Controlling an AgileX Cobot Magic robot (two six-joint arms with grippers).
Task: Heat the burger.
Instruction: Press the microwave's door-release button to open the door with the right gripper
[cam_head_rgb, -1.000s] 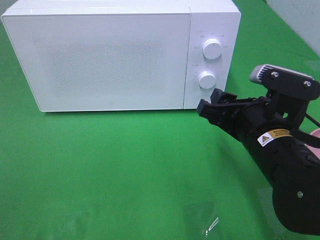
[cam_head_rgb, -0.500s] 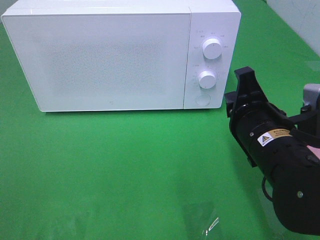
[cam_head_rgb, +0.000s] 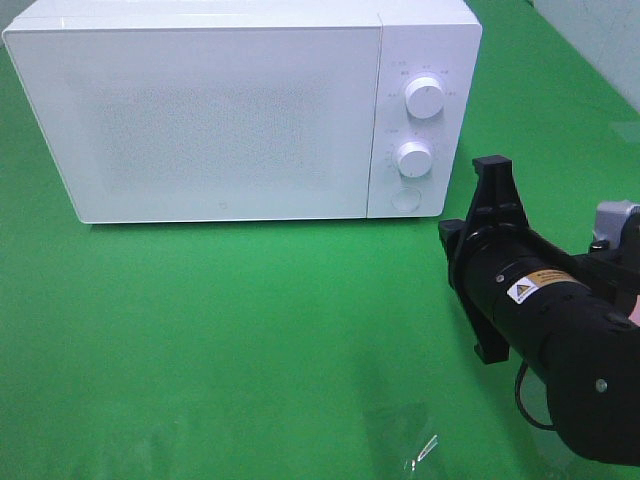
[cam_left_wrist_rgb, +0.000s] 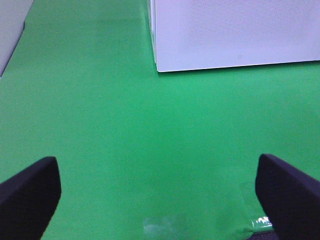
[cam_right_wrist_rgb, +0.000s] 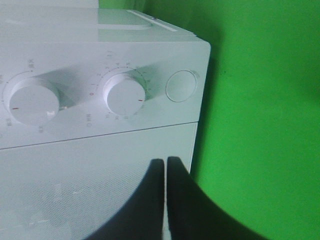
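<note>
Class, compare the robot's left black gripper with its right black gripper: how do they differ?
The left black gripper is open wide; the right black gripper is shut. The left faces green cloth beside the white microwave; the right faces the microwave's round white knobs. Both are black and hold nothing.

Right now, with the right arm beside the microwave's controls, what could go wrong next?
1. The shut right gripper hovers near the round button and the lower dial; a slight miss could nudge the dial.
2. The microwave door is shut and no burger shows; it may run empty.
</note>
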